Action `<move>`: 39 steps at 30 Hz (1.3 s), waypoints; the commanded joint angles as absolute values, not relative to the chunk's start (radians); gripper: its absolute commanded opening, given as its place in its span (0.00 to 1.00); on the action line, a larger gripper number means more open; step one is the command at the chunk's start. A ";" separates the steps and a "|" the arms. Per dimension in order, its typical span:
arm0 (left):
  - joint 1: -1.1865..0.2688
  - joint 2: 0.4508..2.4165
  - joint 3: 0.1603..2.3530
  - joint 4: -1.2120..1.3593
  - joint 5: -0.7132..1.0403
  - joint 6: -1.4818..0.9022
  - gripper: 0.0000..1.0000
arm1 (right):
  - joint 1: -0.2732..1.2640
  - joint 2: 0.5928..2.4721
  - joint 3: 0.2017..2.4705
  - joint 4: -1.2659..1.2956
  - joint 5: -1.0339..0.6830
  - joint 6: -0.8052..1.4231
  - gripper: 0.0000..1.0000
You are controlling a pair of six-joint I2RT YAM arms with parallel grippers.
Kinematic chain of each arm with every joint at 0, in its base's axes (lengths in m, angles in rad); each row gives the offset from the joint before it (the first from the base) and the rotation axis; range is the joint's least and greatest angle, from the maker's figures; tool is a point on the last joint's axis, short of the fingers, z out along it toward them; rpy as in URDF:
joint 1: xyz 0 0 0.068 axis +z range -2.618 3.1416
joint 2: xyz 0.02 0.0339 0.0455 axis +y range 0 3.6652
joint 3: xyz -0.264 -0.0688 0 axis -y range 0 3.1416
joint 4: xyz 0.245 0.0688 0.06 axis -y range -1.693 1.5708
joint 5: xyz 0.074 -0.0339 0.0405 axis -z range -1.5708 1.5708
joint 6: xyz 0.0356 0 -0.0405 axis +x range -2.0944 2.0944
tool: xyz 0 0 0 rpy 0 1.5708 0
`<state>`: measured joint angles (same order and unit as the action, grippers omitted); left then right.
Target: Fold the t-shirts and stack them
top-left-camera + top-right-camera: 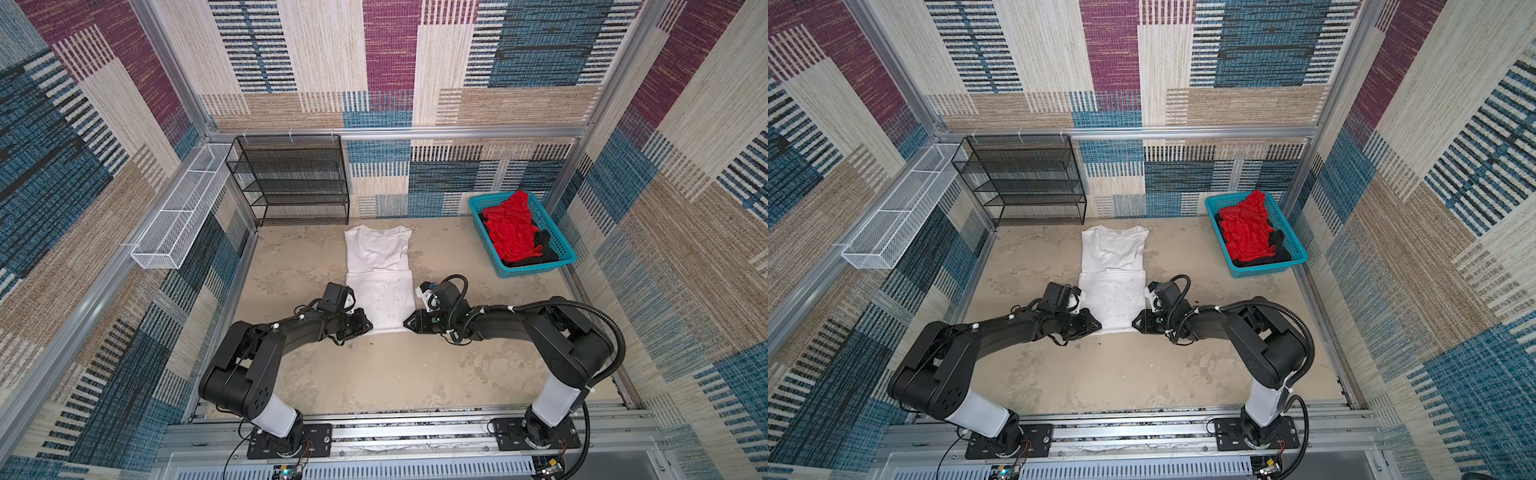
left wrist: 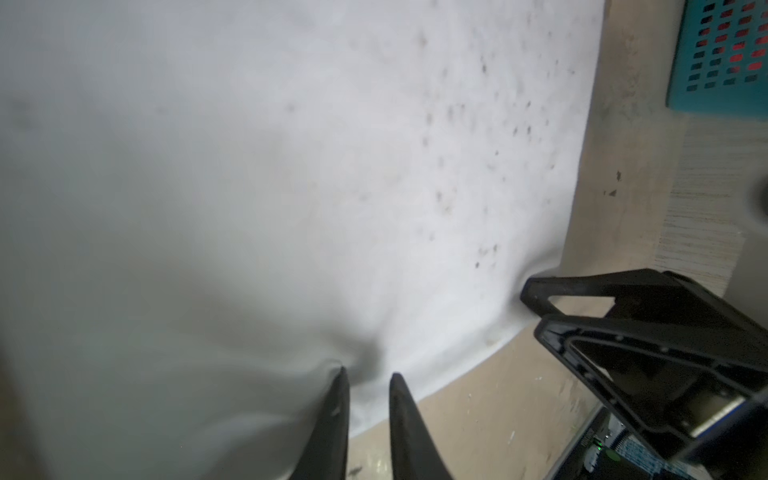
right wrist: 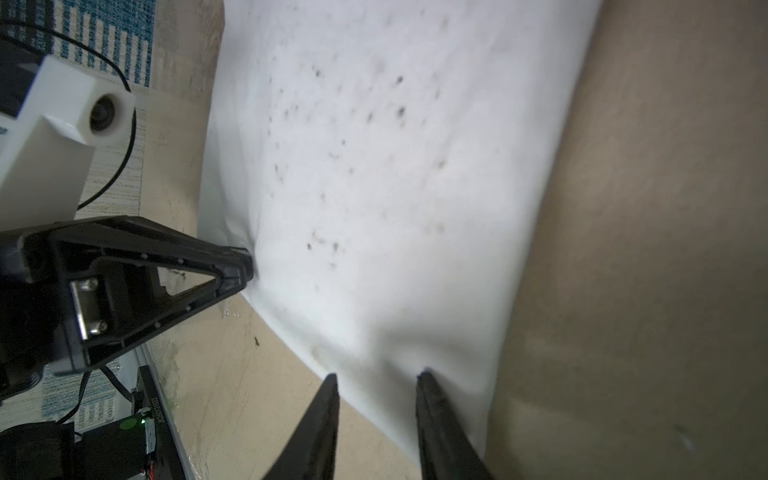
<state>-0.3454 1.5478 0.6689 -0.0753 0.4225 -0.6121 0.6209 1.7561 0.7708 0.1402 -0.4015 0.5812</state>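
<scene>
Left tool and right tool each pinch a near corner of the white t-shirt, which lies narrowed in the middle of the counter. The crosswise fold looks under way. Next, lift both corners evenly and carry them toward the collar. The red t-shirt and black t-shirt sit unfolded in the basket.
</scene>
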 commanded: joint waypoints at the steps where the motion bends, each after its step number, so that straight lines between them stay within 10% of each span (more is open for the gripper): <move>1: -0.323 1.505 0.640 -0.142 0.391 -0.569 0.21 | 0.617 1.769 0.757 -0.057 -0.315 0.570 0.35; 26: -0.271 1.372 0.690 -0.221 0.340 -0.533 0.22 | 0.626 1.772 1.085 -0.147 -0.303 0.443 0.38; 39: -0.172 1.850 1.154 -0.074 0.408 -0.508 0.18 | 0.551 2.161 1.640 -0.200 -0.418 0.333 0.38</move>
